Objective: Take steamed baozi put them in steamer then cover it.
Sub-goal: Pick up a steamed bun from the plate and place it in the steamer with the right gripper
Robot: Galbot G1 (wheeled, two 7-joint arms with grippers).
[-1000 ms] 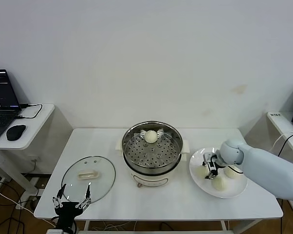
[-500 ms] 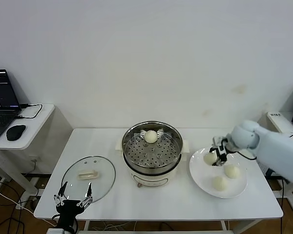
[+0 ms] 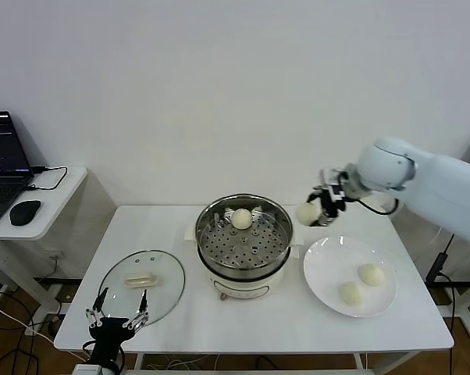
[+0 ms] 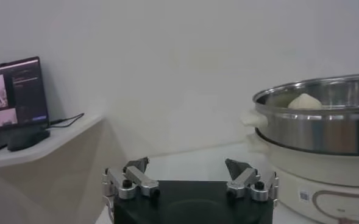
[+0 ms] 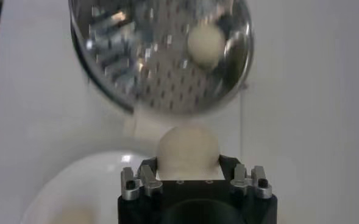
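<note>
Cream baozi [image 3: 307, 212] clamped in right hand [image 3: 321, 208], beside steamer [image 3: 243, 244]; left hand [image 3: 116, 322] open.

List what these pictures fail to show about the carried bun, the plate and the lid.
- Right gripper: its own body hides the underside of the held baozi in the right wrist view.
- Plate: cut off by the frame edge in the right wrist view, and blurred.
- Cover: absent from both wrist views.
- Left gripper: open and idle; the steamer is cropped by the frame edge.
</note>
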